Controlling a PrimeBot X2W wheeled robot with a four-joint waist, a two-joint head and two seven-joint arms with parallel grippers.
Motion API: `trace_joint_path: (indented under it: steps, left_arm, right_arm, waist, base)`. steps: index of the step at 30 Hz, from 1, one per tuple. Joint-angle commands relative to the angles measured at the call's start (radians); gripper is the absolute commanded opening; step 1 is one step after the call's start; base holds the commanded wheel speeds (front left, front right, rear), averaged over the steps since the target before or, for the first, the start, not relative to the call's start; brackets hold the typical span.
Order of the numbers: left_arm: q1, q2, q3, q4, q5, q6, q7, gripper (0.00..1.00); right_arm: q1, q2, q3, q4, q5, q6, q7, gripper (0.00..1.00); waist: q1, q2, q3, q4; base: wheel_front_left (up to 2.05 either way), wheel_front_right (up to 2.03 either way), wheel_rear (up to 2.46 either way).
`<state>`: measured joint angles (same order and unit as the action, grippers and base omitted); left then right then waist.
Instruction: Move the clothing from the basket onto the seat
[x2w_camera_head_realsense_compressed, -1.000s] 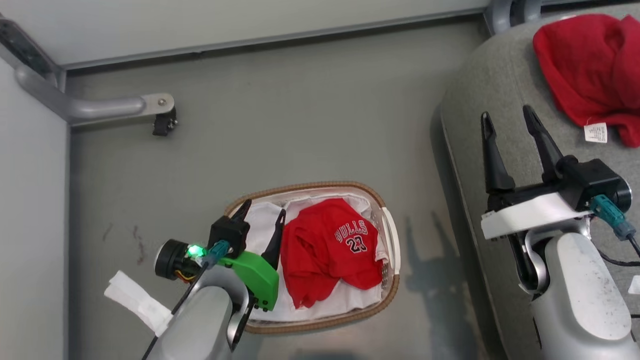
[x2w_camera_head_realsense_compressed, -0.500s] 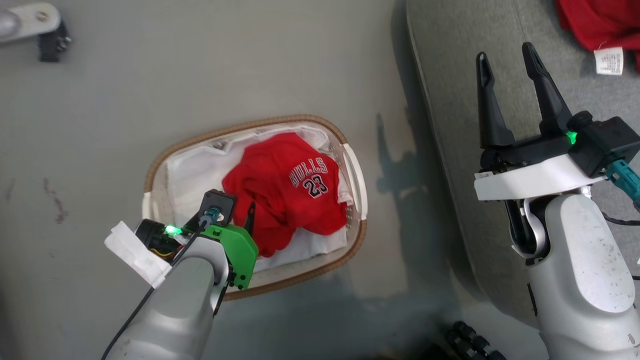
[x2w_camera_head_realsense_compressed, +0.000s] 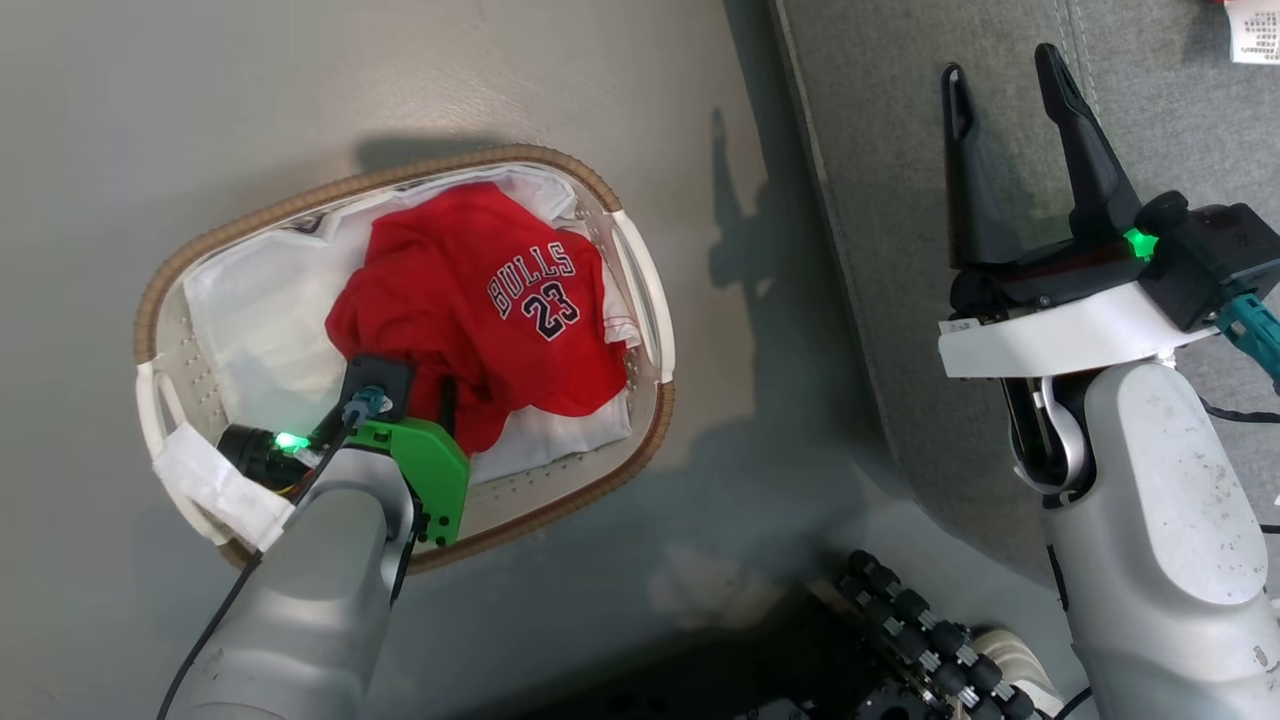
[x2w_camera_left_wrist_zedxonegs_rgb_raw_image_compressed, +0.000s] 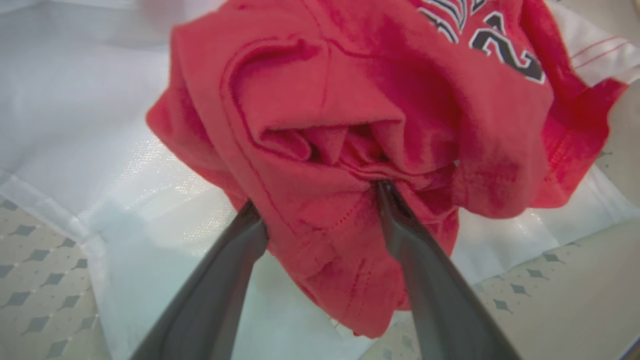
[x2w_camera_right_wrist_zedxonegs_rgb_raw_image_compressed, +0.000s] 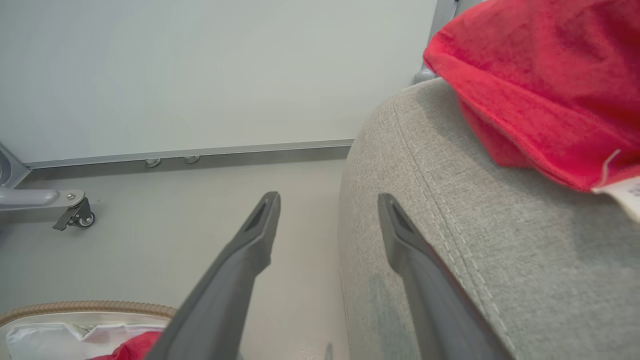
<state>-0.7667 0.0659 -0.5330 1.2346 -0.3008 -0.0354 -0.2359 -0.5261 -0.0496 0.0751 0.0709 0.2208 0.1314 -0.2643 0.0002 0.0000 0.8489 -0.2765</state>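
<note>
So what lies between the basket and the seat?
Only a strip of bare grey floor, crossed by shadows, separates the basket from the seat; the head view shows it.

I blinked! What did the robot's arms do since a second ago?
The left gripper dipped down into the basket. Its open fingers now straddle a fold of the red jersey, not yet pinched. The camera moved too. The right gripper stayed open at the seat edge, and the jersey stayed in the basket.

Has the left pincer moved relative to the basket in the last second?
Yes. Against the basket rim, the left pincer went from the white liner onto the jersey's edge, open around a fold.
</note>
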Motion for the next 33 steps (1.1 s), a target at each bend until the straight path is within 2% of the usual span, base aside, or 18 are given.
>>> trace_joint_path:
  steps: [1,2,3,5,10,17,33]
  left_arm:
    - [-0.023,0.004,0.002,0.002,-0.006,-0.007,-0.007,0.93]
    - [-0.026,0.002,-0.003,0.002,-0.006,-0.01,-0.012,0.37]
    - [-0.027,0.0,-0.007,-0.001,-0.005,-0.015,-0.015,0.18]
    - [-0.029,-0.002,-0.018,-0.015,0.005,-0.017,-0.023,0.0]
    - [-0.002,-0.006,-0.033,-0.045,0.004,-0.033,-0.031,0.0]
    - [0.065,0.008,-0.048,-0.18,0.038,-0.041,-0.029,0.0]
    - [0.208,0.079,-0.092,-0.448,0.111,-0.078,-0.029,0.0]
  right_arm:
    - [-0.015,-0.002,0.0,-0.002,0.008,-0.001,0.0,1.0]
    - [-0.014,-0.002,0.001,0.002,0.008,-0.001,0.0,1.0]
    - [-0.014,-0.002,0.002,0.005,0.007,-0.001,0.0,1.0]
    - [-0.011,-0.002,0.004,0.012,0.006,-0.001,0.0,1.0]
    - [0.01,-0.002,0.009,0.031,-0.007,-0.001,0.0,1.0]
    - [0.055,-0.003,0.007,0.074,-0.044,-0.001,0.0,1.0]
    - [0.261,-0.003,-0.004,0.2,-0.126,-0.001,0.0,1.0]
  waist:
    - [-0.0002,0.0,0.015,-0.016]
    - [-0.0002,0.0,0.011,-0.015]
    - [-0.0002,0.0,0.008,-0.014]
    - [-0.0002,0.0,-0.002,-0.012]
    - [-0.0002,0.0,-0.047,0.003]
    - [-0.0002,0.0,-0.172,0.044]
    - [-0.0002,0.0,-0.622,0.172]
  base:
    - [0.0,0.0,0.0]
    - [0.0,0.0,0.0]
    - [0.0,0.0,0.0]
    - [0.0,0.0,0.0]
    - [0.0,0.0,0.0]
    - [0.0,0.0,0.0]
    - [0.0,0.0,0.0]
